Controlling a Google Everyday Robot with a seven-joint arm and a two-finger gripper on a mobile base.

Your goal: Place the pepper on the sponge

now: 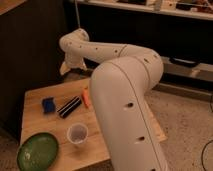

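The fingers of the gripper (64,69) are released and grasp nothing; they hang above the far edge of the bench (37,96), at the end of the white arm (125,95) that bends across the view. The pepper (85,98) lies on the bench, just beside the black striped bar (69,106), which lies between it and the sponge (48,105). Nearer stand a cup (77,133) and a green plate (38,151).

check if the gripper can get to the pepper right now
Probably yes: the gripper hangs above the table's far edge, and the pepper lies uncovered beside the striped bar, nothing over it.
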